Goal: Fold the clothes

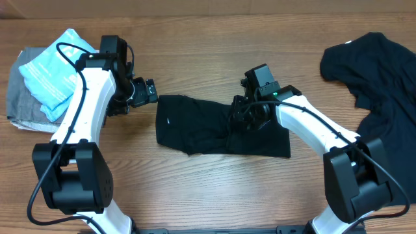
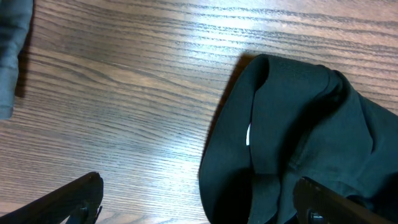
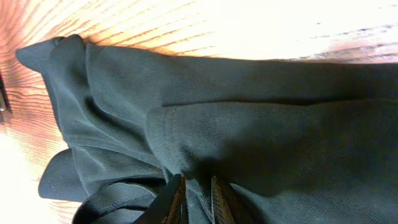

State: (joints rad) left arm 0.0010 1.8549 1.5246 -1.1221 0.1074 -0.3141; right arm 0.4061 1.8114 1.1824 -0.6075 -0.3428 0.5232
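Two grippers in play. Right gripper (image 1: 246,117) is slightly open just above a fold of the half-folded black garment (image 1: 195,133), likely to drag that layer over. Left gripper (image 1: 148,91) is wide and holds nothing, just beside the garment's left edge, probably ready to pin it. The garment lies mid-surface (image 1: 208,188). Second black garment (image 1: 377,71) is crumpled far right, not yet folded. Grey garment (image 1: 19,104) and blue packet (image 1: 49,71) are far left.
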